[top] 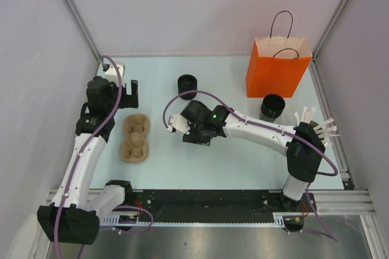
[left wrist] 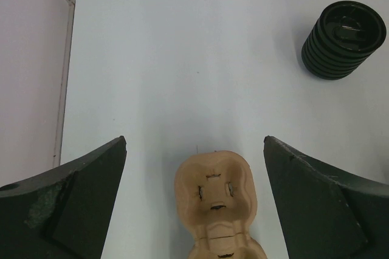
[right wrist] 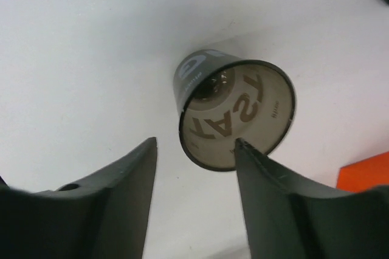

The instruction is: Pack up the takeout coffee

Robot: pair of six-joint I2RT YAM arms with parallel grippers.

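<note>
Overhead, we see the right tool (top: 180, 126) reaching in to the right of the pulp tray (top: 135, 139), but its wrist hides whatever lies beneath. Only the right wrist view shows the takeout coffee (right wrist: 234, 110): it stands upright on the counter (top: 231, 162), with its wide round end, pale with brown lettering, facing the lens. There the right tool (right wrist: 196, 143) has its fingers (right wrist: 121, 192) apart. The cup sits just past the tips, and one tip overlaps its rim. We cannot tell whether that tip touches it.

The left tool (top: 129, 92) hangs just behind the tray, spread wide with nothing between its fingers. Its own camera shows the left tool (left wrist: 194, 140) framing the tray's (left wrist: 216, 195) far end, a detail the top view blurs. It also shows a stack of black lids, behind and right of the tray; we see the same stack (top: 187, 86) from above.

Far right of the tray stand an orange bag (top: 278, 67), a black cup (top: 272, 106) and a tub of white sticks (top: 316, 122). The right wrist view catches only a corner of the bag (right wrist: 364, 171).
</note>
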